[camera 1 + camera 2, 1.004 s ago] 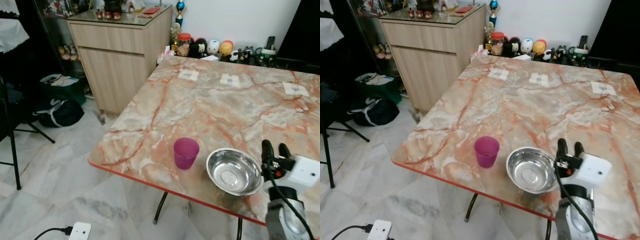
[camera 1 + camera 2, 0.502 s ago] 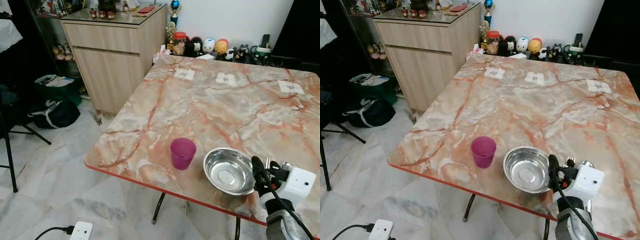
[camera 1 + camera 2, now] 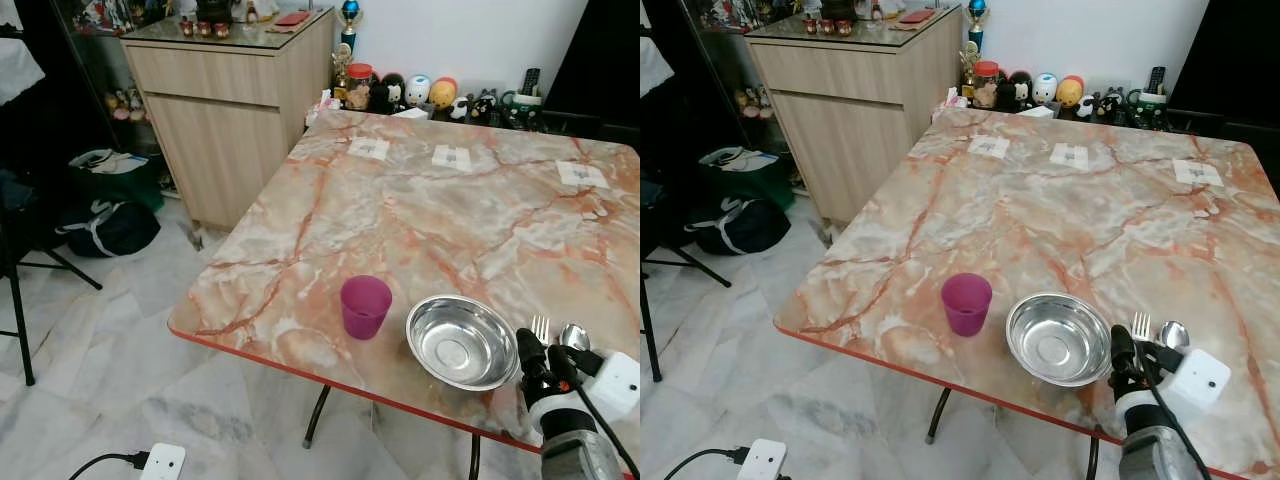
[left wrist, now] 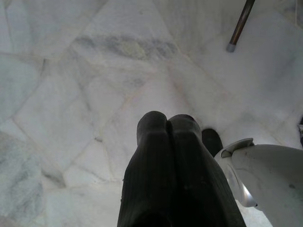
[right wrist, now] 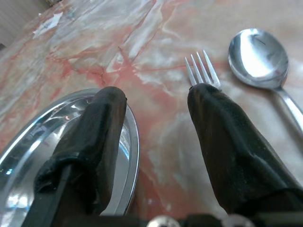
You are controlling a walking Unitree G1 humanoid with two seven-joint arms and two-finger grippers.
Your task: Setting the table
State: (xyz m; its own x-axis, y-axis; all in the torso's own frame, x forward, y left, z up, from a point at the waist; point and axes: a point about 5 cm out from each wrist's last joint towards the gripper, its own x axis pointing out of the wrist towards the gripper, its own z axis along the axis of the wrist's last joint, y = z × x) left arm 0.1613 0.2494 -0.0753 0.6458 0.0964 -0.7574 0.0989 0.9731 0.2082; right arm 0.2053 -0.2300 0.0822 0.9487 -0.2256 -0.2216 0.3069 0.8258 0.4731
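Note:
On the marble table, close to its near edge, a purple cup stands left of an empty steel bowl. A fork and a spoon lie side by side just right of the bowl. My right gripper hovers open at the near edge between bowl and cutlery, holding nothing. In the right wrist view one finger overlaps the bowl's rim, while the other covers the handle of the fork, with the spoon beside it. My left gripper hangs shut over the floor.
A wooden cabinet stands at the table's far left corner. Figurines and jars line the far edge, and white cards lie on the table's far part. A dark bag is on the tiled floor.
My right gripper has drawn back and down toward the table's near edge, so the fork and spoon now show more clearly beside the bowl. The camera shifted slightly early on.

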